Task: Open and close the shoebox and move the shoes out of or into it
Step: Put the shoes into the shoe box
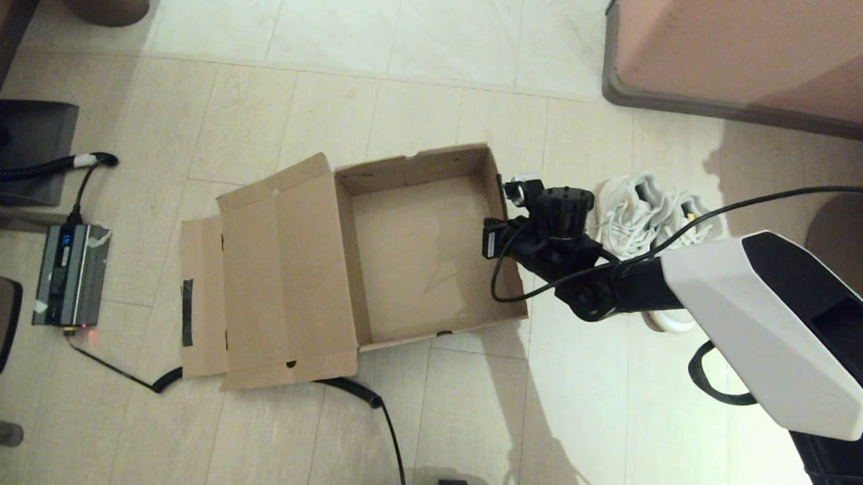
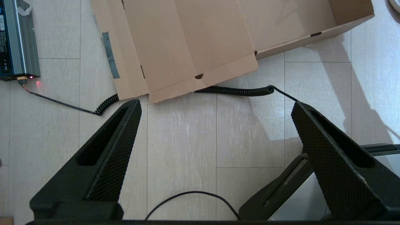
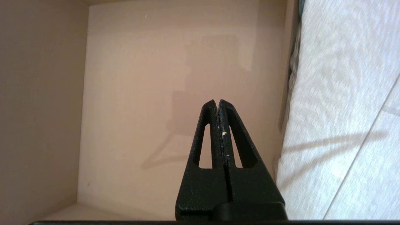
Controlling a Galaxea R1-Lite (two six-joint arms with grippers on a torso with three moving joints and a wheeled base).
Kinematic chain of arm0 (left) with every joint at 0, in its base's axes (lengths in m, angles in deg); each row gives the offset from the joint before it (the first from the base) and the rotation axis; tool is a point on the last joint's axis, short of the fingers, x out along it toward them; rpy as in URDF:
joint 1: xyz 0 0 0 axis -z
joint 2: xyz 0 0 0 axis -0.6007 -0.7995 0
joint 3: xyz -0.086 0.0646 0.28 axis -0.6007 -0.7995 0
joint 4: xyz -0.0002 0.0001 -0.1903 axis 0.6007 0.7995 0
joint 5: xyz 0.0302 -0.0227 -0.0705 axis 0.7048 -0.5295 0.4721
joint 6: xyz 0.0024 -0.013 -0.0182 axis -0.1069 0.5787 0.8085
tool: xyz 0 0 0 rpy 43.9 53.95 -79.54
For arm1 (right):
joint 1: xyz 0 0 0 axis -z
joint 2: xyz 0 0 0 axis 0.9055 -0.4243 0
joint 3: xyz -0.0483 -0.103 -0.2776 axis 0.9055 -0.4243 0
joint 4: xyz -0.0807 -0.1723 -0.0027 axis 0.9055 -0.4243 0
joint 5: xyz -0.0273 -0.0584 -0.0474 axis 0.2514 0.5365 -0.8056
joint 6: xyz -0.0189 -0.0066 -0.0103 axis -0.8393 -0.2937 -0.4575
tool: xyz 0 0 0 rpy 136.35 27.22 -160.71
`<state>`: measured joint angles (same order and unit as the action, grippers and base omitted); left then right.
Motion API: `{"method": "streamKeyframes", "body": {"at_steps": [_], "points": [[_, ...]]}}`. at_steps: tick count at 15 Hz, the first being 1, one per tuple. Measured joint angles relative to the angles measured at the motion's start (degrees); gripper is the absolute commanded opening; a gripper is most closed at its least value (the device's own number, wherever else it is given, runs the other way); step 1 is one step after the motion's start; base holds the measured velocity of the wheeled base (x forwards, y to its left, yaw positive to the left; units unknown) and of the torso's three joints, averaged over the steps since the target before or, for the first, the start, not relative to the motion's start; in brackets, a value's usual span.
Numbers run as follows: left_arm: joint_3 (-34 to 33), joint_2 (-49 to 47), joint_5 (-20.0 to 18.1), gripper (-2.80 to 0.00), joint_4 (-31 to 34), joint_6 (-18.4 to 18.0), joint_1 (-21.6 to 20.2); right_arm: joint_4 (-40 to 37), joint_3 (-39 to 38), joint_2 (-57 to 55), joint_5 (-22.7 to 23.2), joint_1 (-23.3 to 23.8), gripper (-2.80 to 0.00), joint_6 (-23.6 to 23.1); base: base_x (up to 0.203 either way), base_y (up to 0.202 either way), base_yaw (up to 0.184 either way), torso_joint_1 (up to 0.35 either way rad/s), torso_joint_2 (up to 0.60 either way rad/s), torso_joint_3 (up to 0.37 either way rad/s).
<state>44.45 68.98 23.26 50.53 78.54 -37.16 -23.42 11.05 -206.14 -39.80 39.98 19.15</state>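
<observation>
The brown cardboard shoebox (image 1: pixel 417 256) stands open and empty on the floor, its lid (image 1: pixel 280 266) folded flat to the left with a black tape strip (image 1: pixel 187 313) on the flap. The white mesh shoes (image 1: pixel 644 214) lie side by side on the floor just right of the box, partly hidden by my right arm. My right wrist (image 1: pixel 547 225) hovers over the box's right wall. The right gripper (image 3: pixel 217 101) is shut on nothing, above the bare box floor (image 3: pixel 140 93). My left gripper (image 2: pixel 216 103) hangs open over floor tiles, near the lid's front edge (image 2: pixel 187 84).
A coiled black cable (image 1: pixel 354 390) runs under the lid's front edge to a grey power unit (image 1: pixel 71 273) on the left. Pink furniture (image 1: pixel 754 53) fills the back right; dark furniture (image 1: pixel 25 149) stands at the left edge.
</observation>
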Motion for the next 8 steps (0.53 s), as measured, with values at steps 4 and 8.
{"method": "streamKeyframes", "body": {"at_steps": [4,8], "points": [[0.00,0.00,-0.02,0.00,0.02,0.00,0.00,-9.97,9.26,-3.31,-7.91,-1.07,-2.80,-4.67,0.000,0.000,0.000,0.000,0.00,0.000],[0.00,0.00,0.00,0.00,0.02,0.00,0.00,-12.06,10.63,-5.49,-12.31,-1.34,-2.80,-7.30,0.000,0.000,0.000,0.000,0.00,0.000]]}}
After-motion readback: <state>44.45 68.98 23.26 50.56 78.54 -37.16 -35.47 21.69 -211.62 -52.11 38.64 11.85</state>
